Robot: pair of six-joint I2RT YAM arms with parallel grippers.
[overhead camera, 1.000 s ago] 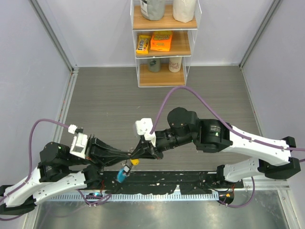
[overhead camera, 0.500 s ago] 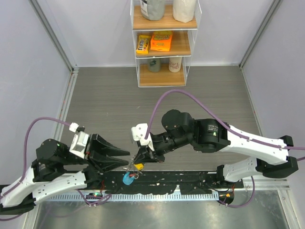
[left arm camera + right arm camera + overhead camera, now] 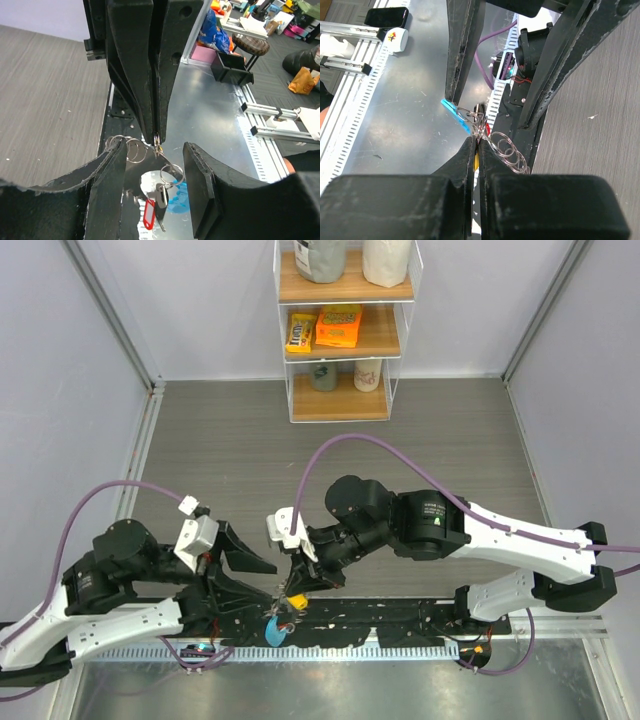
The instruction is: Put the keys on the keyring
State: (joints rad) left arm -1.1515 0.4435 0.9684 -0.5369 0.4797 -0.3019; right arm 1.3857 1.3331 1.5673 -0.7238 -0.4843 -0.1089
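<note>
Right hand [image 3: 297,588] is pinching the keyring [image 3: 134,148] wire, fingers pressed together. Left hand [image 3: 258,585] is now spreading apart, letting go since a second ago. Keys [image 3: 152,210] are dangling under the ring beside blue tag [image 3: 177,199], above the black rail [image 3: 380,615]. Left hand is probably regrasping next.

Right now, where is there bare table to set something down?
Bare: the far half of the table, beside and before the shelf. Crowded: the near edge, where left pincer and right pincer meet at the keyring.
</note>
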